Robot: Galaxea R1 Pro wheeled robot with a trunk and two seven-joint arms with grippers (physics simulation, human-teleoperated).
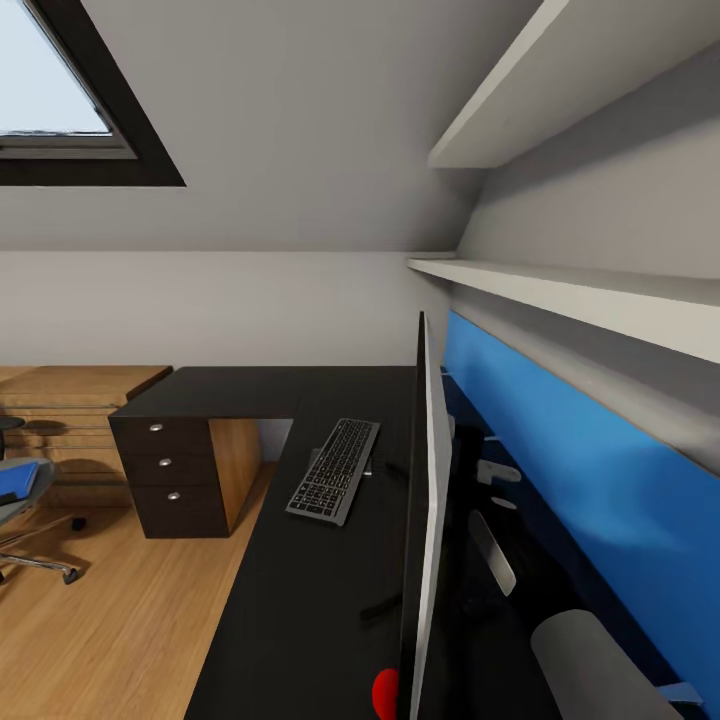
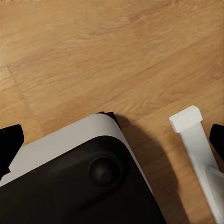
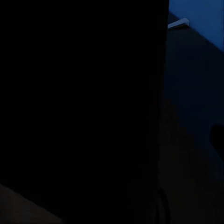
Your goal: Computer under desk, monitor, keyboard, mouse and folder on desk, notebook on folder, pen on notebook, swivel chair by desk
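Note:
The monitor (image 1: 425, 520) stands edge-on on the black desk (image 1: 290, 610), its black front facing left and a red dot (image 1: 385, 690) at its lower corner. Left of the screen, the keyboard (image 1: 335, 470) lies on the desk. At the far left the swivel chair (image 1: 25, 520) stands on the floor with the blue folder (image 1: 15, 482) on its seat. My right arm (image 1: 590, 660) reaches behind the monitor; the right wrist view is too dark to show its fingers. My left gripper (image 2: 112, 137) hangs open over the wooden floor, holding nothing.
The desk's black drawer unit (image 1: 170, 470) stands at its far left end, with a light wooden unit (image 1: 70, 385) beyond. A blue wall panel (image 1: 580, 460) and white shelves (image 1: 580, 290) run behind the monitor. The left wrist view shows my base (image 2: 79, 177) and a white leg (image 2: 196, 140).

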